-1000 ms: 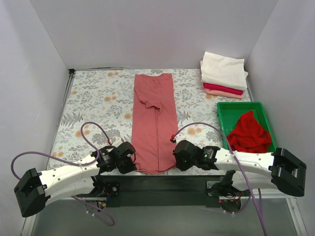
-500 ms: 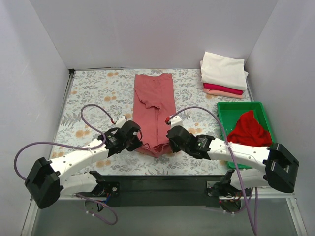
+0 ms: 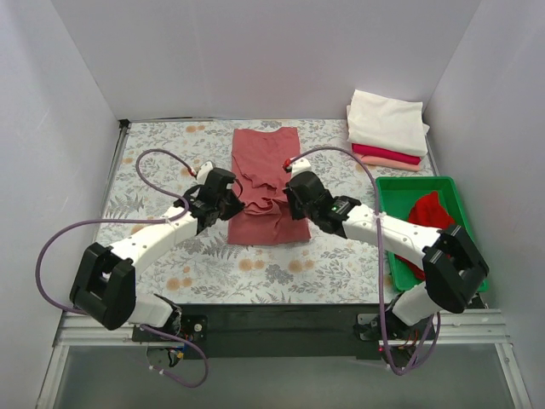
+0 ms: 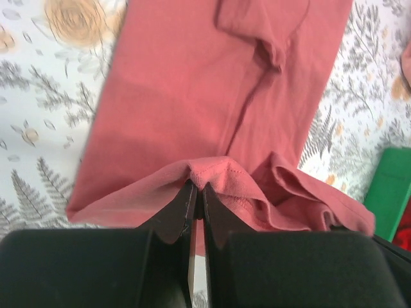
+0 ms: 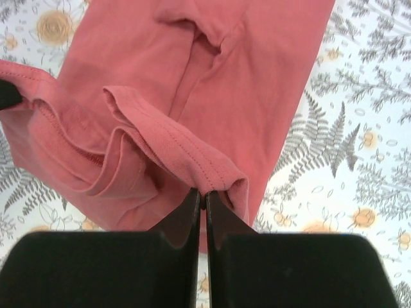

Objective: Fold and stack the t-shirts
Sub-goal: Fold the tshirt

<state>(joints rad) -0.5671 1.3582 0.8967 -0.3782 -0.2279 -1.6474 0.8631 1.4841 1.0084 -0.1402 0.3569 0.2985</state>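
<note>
The dusty salmon-red t-shirt [image 3: 266,153] lies as a long narrow strip on the floral table, its near end lifted and doubled back over its middle. My left gripper [image 3: 232,204] is shut on the hem's left corner [image 4: 215,173]. My right gripper [image 3: 289,201] is shut on the hem's right corner [image 5: 221,179]. Both hold the hem a little above the shirt's middle, with the cloth sagging between them. A stack of folded shirts, white [image 3: 387,119] over crimson [image 3: 385,154] over peach [image 3: 383,163], sits at the back right. A bright red shirt [image 3: 430,223] lies crumpled in the tray.
The green plastic tray [image 3: 400,189] stands at the right edge, close to my right arm. Grey walls close in the table on the left, back and right. Purple cables loop above both arms. The floral table [image 3: 162,162] shows left of the shirt.
Both grippers have carried the shirt's near hem from the table's front edge away toward the middle, folding the lower half over the upper half.
</note>
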